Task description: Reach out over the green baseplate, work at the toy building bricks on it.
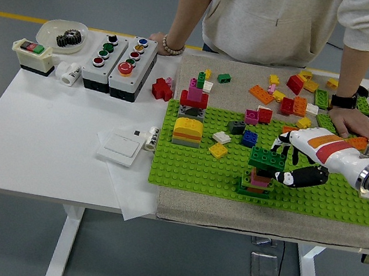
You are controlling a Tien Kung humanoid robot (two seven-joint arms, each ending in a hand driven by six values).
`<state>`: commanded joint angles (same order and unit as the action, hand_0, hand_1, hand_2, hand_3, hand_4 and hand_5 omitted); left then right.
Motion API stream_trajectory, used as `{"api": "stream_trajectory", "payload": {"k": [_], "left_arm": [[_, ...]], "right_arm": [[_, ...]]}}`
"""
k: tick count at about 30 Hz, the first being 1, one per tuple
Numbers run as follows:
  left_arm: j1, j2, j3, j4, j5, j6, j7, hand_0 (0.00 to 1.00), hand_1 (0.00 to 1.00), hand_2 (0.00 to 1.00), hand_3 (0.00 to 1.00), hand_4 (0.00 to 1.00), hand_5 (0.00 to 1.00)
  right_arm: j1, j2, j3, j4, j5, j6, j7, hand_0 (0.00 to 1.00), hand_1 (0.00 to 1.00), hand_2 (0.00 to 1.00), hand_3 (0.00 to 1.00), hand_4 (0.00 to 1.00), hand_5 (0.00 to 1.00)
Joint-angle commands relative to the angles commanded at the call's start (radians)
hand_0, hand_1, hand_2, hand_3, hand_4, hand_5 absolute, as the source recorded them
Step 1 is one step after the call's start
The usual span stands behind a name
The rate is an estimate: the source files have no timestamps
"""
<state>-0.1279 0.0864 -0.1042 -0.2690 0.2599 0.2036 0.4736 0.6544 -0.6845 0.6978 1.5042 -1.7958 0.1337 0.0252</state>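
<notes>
We see right hand [292,163] with fingers clasping dark green top brick [267,158] of small stacked brick tower [257,178], tower on flat green studded baseplate [193,168], near edge, white worktop [43,136], person's hand [351,122] resting on loose bricks.

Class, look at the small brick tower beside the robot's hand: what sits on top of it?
A dark green brick caps the tower, above pink and red layers. The right hand is at its right edge.

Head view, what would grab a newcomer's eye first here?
The bright green baseplate dominates the table's right half, with the robot's white right hand reaching in from the right, fingers around a small brick tower topped by a dark green brick. Behind it, a person leans on the table, one hand among loose bricks.
</notes>
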Motion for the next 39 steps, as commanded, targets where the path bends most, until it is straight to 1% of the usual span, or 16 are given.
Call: {"api": "stream_trajectory", "payload": {"k": [20, 39], "left_arm": [[-0.001, 0.0, -0.002, 0.0, 0.003, -0.002, 0.0, 0.479, 0.591, 0.694, 0.862, 0.972, 0.855], [0.003, 0.0, -0.011, 0.001, 0.016, -0.004, 0.004, 0.473, 0.59, 0.694, 0.861, 0.972, 0.857]], "right_arm": [[0.001, 0.002, 0.006, -0.005, 0.002, 0.009, 0.004, 0.226, 0.425, 0.528, 0.518, 0.762, 0.391], [0.003, 0.007, 0.006, -0.006, 0.008, -0.001, 0.007, 0.231, 0.429, 0.555, 0.528, 0.798, 0.41]]}}
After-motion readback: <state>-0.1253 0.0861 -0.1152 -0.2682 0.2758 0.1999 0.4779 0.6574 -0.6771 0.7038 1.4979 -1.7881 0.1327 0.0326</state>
